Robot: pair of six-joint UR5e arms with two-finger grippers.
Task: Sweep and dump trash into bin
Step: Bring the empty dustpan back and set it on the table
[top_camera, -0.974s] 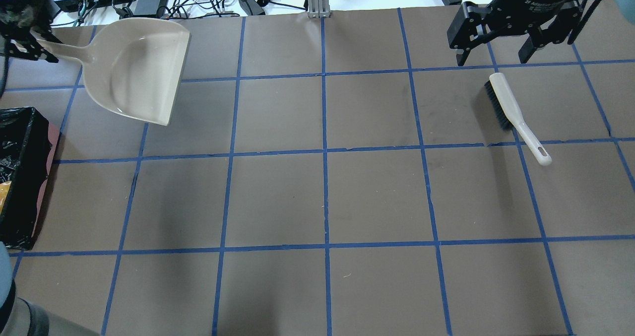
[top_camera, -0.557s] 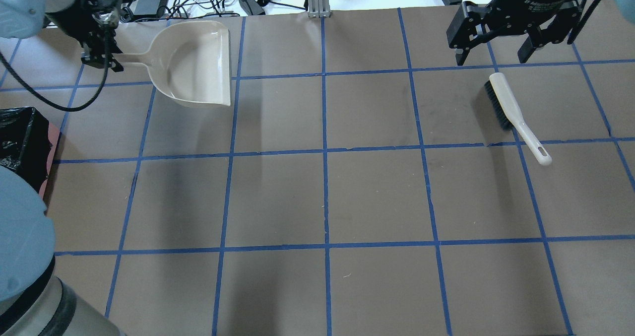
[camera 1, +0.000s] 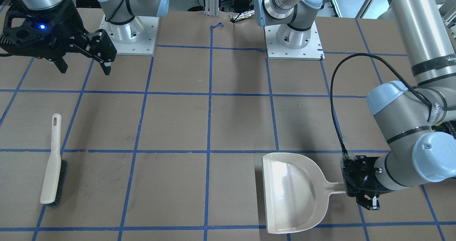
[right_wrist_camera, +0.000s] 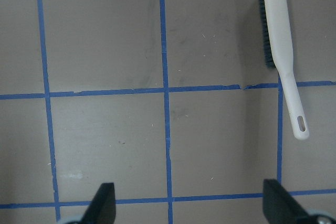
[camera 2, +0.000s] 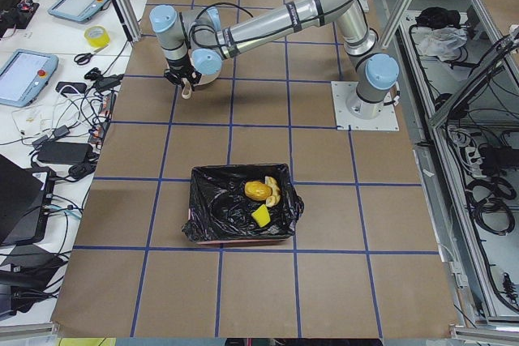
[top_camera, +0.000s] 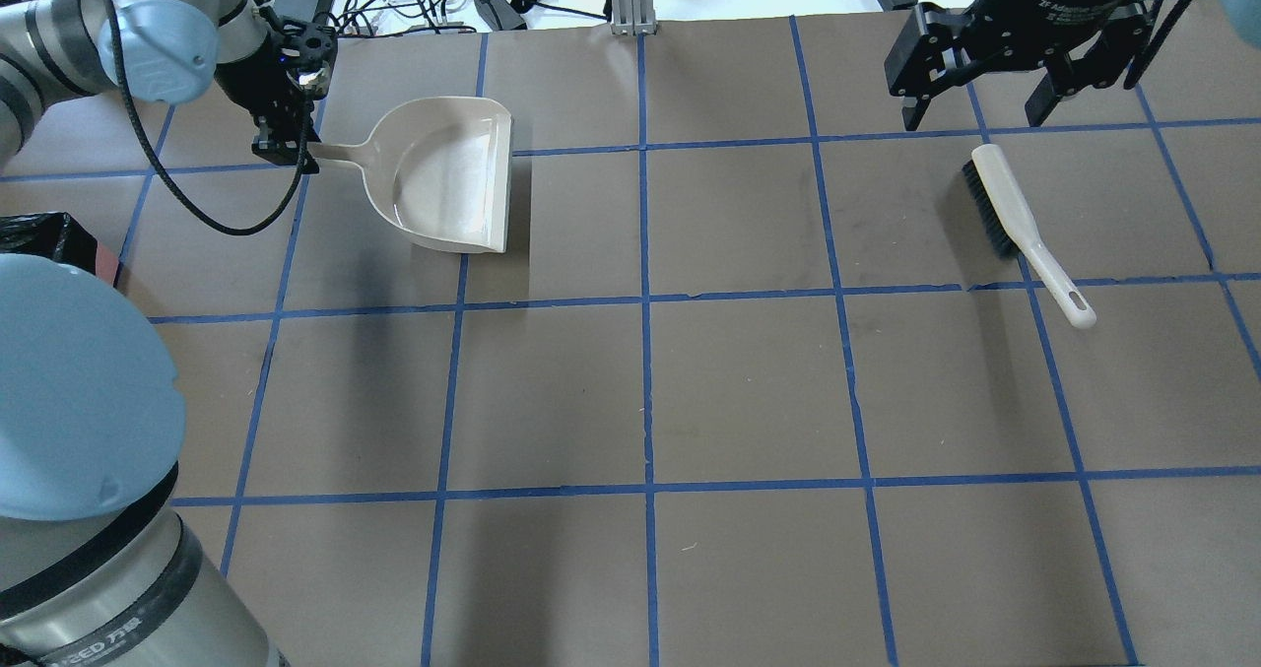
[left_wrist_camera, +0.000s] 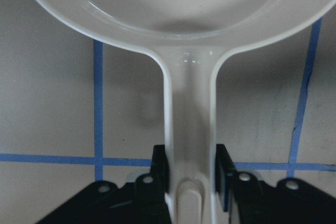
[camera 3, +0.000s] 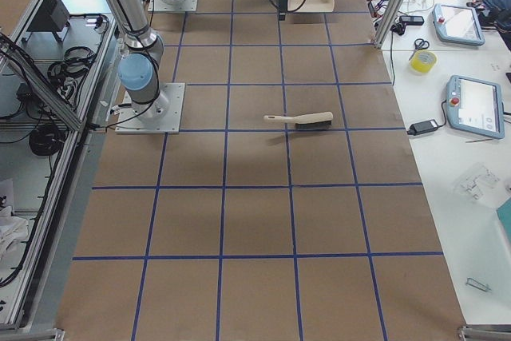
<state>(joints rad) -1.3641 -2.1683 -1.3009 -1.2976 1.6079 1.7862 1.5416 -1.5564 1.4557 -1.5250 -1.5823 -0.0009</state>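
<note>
Beige plastic forms the dustpan [top_camera: 448, 179], in the upper left of the overhead frame with its mouth toward the frame centre. Whether it rests on the table [top_camera: 749, 381] or sits just above it cannot be told. The left gripper [left_wrist_camera: 191, 182] is clamped on the end of the dustpan handle, one finger on each side, as the left wrist view shows. The pan is empty.

The right gripper [top_camera: 975, 105] hangs at the upper right of the overhead frame with its jaws wide apart and nothing between them. The brush [top_camera: 1015, 219] lies on the table just below it in the frame, bristles on its side, apart from the fingers.

The trash [camera 2: 259, 200] lies inside the bin [camera 2: 211, 208], lower centre of the exterior left frame: a yellow wedge, a golden-brown oval and a curved tan piece, close together on the black liner. No piece shows on the table.

Handling, as judged:
- The trash looks light and rounded, so it would likely roll. Push it with the brush; do not pinch it.
- The liner looks thin and soft. Take the bin by its stiff pink wall.
- The task appears essentially complete.
</note>
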